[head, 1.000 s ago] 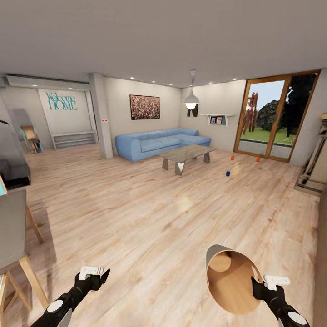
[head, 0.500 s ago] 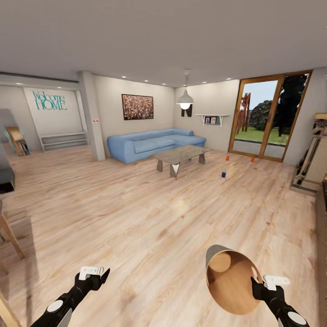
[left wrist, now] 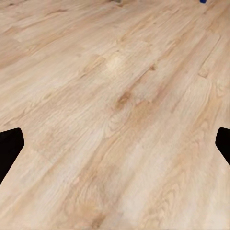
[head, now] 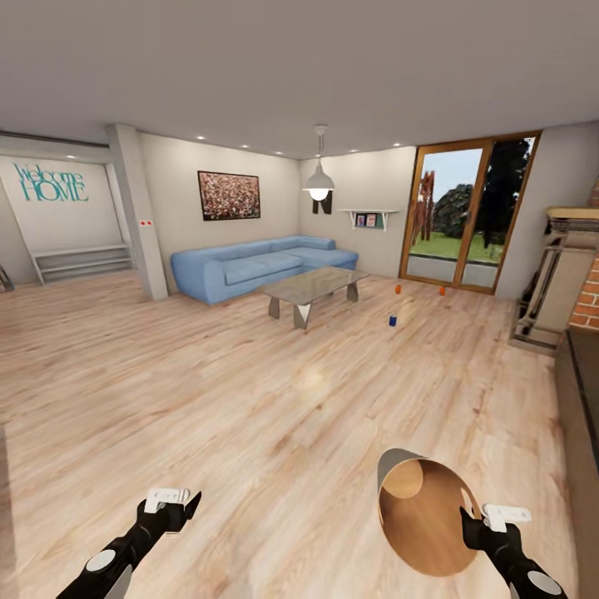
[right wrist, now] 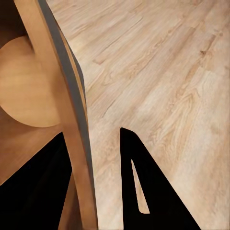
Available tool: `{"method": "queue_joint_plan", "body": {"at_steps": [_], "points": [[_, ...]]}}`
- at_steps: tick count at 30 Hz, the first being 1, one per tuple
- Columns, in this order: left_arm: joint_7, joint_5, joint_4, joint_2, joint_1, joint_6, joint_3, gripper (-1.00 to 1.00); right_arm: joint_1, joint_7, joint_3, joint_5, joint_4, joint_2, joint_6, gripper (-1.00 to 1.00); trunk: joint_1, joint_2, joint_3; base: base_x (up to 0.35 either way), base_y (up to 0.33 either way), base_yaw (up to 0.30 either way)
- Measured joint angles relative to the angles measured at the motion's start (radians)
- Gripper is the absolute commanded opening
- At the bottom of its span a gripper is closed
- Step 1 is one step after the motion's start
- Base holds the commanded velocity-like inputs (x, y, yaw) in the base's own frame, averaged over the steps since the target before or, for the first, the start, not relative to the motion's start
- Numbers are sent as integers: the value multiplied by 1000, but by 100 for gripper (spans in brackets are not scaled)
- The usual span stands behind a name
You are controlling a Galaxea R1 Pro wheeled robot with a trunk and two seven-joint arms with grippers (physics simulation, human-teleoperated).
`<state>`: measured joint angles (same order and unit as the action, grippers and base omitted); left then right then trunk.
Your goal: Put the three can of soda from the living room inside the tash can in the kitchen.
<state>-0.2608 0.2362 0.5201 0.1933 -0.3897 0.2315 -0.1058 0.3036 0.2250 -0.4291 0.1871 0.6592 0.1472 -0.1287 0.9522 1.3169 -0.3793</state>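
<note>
Carrying the light, stiff tash can (head: 420, 507) by its thin rim, pinched between the right gripper (head: 487, 520) fingers, left gripper (head: 170, 499) fingers spread empty, 3 small slippery-looking cans (head: 393, 319) standing on the floor (head: 249, 399) to the right of the coffee table (head: 312, 287), best grasped around their sides.

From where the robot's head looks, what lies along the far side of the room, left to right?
Welcome Home sign → pillar → painting → blue sofa → hanging lamp → wall shelf → garden doors → fireplace.

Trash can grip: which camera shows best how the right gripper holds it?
Right wrist view: the trash can wall runs between the right gripper fingers. Head view shows the whole tilted can, grip small.
</note>
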Motion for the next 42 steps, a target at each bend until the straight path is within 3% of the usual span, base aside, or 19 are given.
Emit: {"method": "queue_joint_plan", "body": {"at_steps": [12, 42], "points": [[0, 0, 0, 0, 0, 0, 0, 100, 0, 1, 0, 1, 0, -3, 0, -100, 0, 0, 1, 322, 0, -24], [0, 0, 0, 0, 0, 0, 0, 100, 0, 1, 4, 0, -1, -5, 0, -100, 0, 0, 32, 322, 0, -196]]}}
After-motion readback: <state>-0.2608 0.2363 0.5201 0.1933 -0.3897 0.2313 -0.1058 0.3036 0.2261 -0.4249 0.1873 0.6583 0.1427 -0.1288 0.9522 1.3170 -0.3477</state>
